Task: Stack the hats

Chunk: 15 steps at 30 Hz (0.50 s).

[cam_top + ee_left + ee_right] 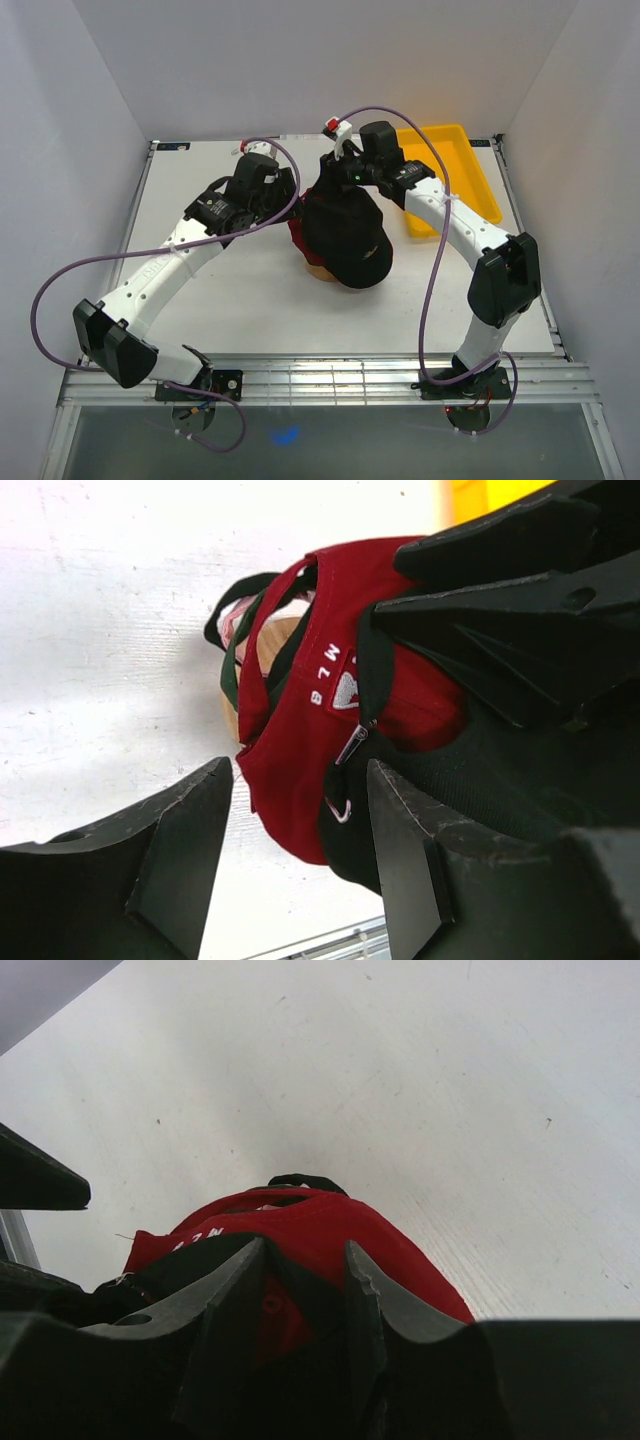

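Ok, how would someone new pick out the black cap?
Find the white table with the yellow tray at its far right, then look mid-table. The black cap is the topmost hat there, covering the red cap, which peeks out at its left edge.

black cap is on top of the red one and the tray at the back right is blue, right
No, the tray is yellow, not blue; the top external view shows it. The black cap does sit on top of the red cap.

The black cap (348, 240) lies crown-up atop the red cap (290, 750), a tan cap (229, 672) peeking out underneath.
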Motion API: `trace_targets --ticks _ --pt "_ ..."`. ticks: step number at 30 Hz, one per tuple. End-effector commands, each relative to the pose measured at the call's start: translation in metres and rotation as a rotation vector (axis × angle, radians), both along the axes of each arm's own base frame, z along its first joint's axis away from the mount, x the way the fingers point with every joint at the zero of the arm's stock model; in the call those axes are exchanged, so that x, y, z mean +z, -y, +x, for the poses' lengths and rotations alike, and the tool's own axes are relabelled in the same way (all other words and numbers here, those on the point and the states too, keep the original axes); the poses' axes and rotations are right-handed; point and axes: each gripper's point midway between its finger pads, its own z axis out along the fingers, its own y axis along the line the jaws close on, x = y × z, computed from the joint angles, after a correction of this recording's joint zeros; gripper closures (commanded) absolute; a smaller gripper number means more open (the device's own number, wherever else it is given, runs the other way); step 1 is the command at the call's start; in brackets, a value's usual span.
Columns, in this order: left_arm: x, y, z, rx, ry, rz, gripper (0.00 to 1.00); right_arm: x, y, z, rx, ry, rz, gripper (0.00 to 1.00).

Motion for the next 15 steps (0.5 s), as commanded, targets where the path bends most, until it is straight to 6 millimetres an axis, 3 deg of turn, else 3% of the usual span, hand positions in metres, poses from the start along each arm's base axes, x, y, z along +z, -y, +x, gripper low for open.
trace_targets --ticks 1,6,12,15 --pt "0.000 0.007 -0.002 -0.054 0.004 -0.043 0.33 -0.087 0.020 -0.037 0.028 -0.279 -0.203 0.57" --pt "-0.021 0.006 0.000 -0.065 -0.039 -0.064 0.34 -0.085 0.017 -0.037 0.041 -0.277 -0.195 0.57" --pt "-0.023 -0.003 0.013 -0.043 -0.026 -0.095 0.34 -0.088 0.020 -0.036 0.034 -0.273 -0.206 0.57" --pt "-0.030 0.003 0.013 -0.075 -0.050 -0.095 0.36 -0.089 0.021 -0.036 0.033 -0.273 -0.211 0.57"
